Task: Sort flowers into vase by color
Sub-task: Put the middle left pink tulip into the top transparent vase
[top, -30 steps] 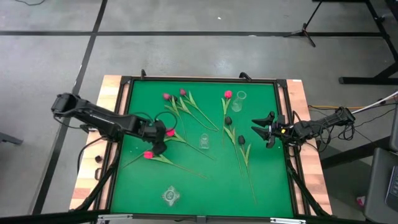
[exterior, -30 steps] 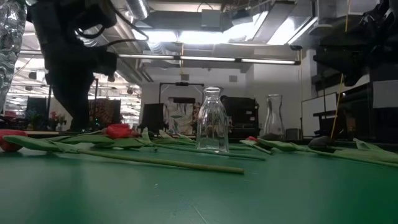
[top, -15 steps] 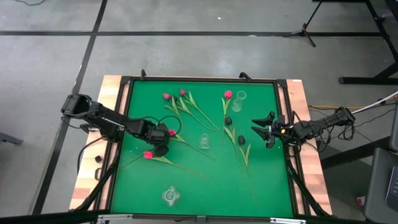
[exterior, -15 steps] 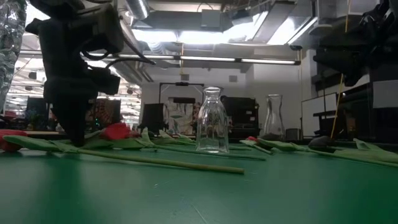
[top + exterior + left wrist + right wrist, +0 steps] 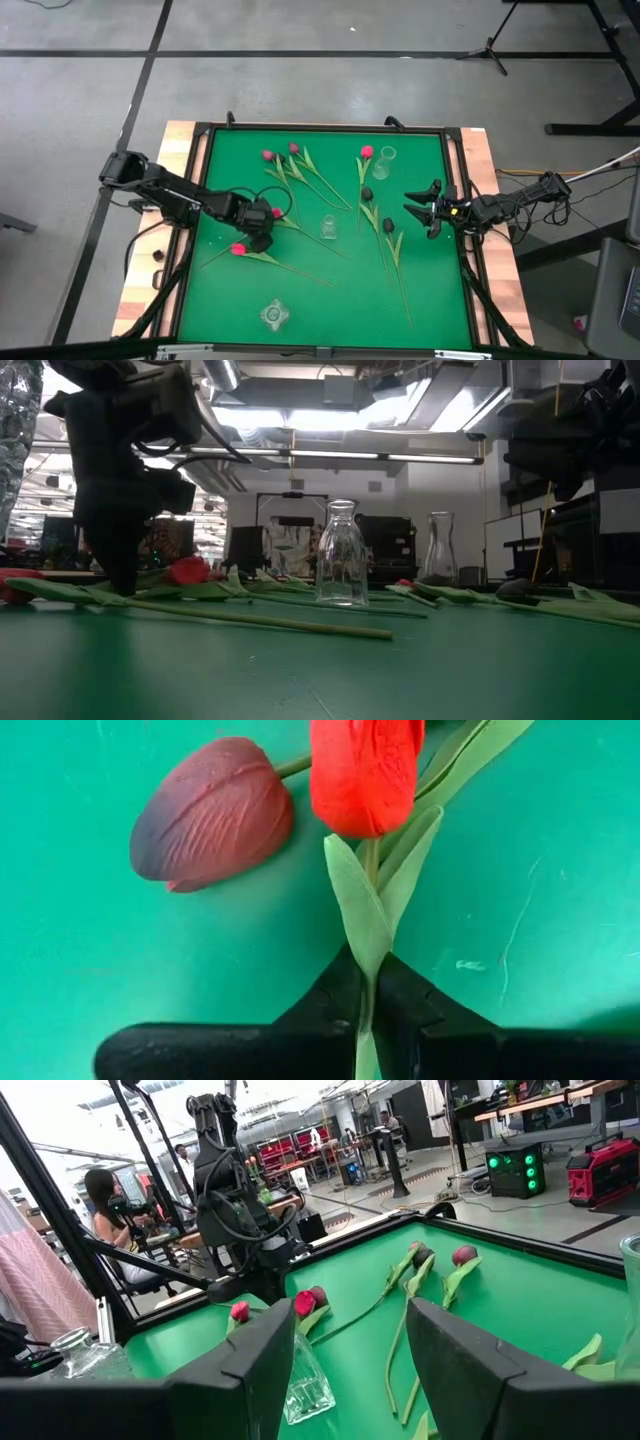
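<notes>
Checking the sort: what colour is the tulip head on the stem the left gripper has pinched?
Bright red tulip head, clearest in the left wrist view; left gripper grips its stem.

Over the last second the left claw has descended onto the surface and closed on the bright red tulip by its stem.

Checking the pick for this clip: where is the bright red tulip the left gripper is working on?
High view: left-centre of the green mat, the bright red tulip lies beside a mauve tulip, its stem pinched in the left gripper.

No text, label, brand, number or sign can be read anywhere.
</notes>
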You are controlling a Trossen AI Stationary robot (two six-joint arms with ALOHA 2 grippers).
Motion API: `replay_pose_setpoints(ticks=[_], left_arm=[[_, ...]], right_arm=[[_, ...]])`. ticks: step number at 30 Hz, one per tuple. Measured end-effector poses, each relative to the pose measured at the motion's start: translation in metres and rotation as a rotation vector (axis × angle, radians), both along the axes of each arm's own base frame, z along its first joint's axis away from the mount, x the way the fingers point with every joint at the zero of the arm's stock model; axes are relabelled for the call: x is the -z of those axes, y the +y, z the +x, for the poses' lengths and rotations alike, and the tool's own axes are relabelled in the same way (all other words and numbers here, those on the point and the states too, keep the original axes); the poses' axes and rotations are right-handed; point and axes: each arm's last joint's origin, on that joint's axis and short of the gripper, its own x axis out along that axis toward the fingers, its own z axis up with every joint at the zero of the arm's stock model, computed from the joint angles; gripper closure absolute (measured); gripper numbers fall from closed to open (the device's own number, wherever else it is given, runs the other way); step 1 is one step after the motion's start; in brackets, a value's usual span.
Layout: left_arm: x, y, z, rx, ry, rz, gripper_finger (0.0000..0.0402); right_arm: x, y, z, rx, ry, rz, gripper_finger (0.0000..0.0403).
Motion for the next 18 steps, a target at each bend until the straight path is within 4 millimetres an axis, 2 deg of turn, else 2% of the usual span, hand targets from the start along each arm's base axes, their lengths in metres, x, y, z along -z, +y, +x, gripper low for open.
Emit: replay_pose_setpoints(ticks=[3, 11, 18], left_arm=[[-0.013, -0.001, 0.002, -0.013, -0.011, -0.014, 0.0397], [-0.071, -0.002, 0.022, -0.002, -0.155, 0.034, 0.0399], [-0.120, 0.003, 0.031, 0.009, -0.210, 0.226, 0.0400]], right_arm=[[0.000, 0.000, 0.000, 0.000, 0.000, 0.000, 0.0210], [0.000, 0.000, 0.000, 0.000, 0.004, -0.002, 0.0210], [0.000, 0.000, 0.000, 0.000, 0.003, -0.001, 0.0210]])
